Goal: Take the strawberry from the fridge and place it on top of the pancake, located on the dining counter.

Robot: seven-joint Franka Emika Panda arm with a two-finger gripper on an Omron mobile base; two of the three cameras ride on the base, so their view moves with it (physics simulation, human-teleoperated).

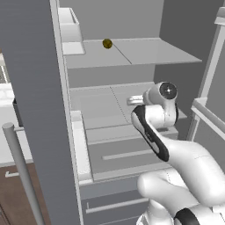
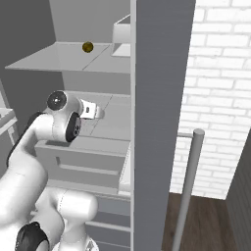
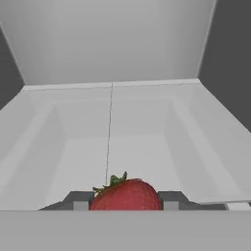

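- Arm: we note it reaching forward from the base into the open fridge (image 1: 132, 57), forearm roughly level, hand over the middle shelf.
- Gripper (image 3: 126, 200): we list it as pointing toward the fridge's back wall; in the hand view its two dark fingers (image 3: 78, 199) sit either side of the fruit, closed against it.
- Strawberry (image 3: 126, 195): red, green leaves on top, held between the fingers, right at the tips.
- Middle shelf (image 3: 147, 147): pale grey, stretching ahead of and beneath the gripper.
- Olive-yellow fruit (image 1: 107, 43): we record it on the upper shelf, above the hand and well apart from it.
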